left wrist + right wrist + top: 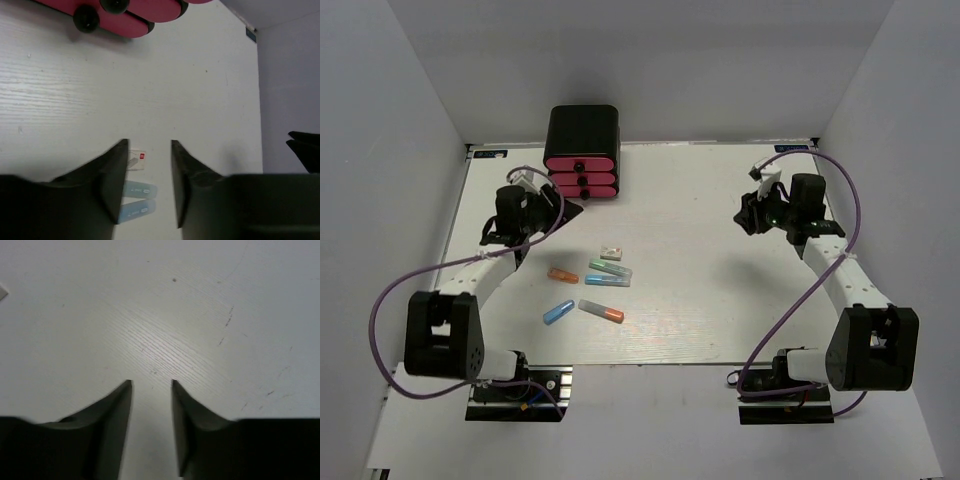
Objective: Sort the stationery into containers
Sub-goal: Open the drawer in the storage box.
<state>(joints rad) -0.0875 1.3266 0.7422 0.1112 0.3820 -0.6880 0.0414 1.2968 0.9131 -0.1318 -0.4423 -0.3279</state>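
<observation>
Scene: A black cabinet [582, 125] with three pink drawers [582, 177] stands at the far side of the white worktop [700, 300]. None of the drawers looks pulled out.
Stationery: Six pieces lie loose mid-worktop, short of the cabinet. They are a whitish block [611, 254], a green-and-clear piece [610, 268], a pale blue piece [607, 281], an orange piece [562, 275], a blue piece [557, 313] and a grey piece with an orange tip [602, 312].
Left jaws: They stand part-open on the left arm [470, 275], holding nothing, near the lowest drawer front. In the wrist view the whitish block shows in the gap between them, lying on the worktop.
Right jaws: These are part-open and empty too, over bare worktop on the right arm [835, 265], well apart from every piece.
Lie of the pieces: From the left jaws the cluster sits toward the near edge and slightly right. The green-and-clear and pale blue pieces lie side by side, long axes roughly left-to-right.
Nearer arm: The left is plainly nearer, for stationery and drawer knobs [86, 19] alike.
Judgement: Sorting appears not yet begun. A pickup would likely need the jaws turned across a capsule's length.
</observation>
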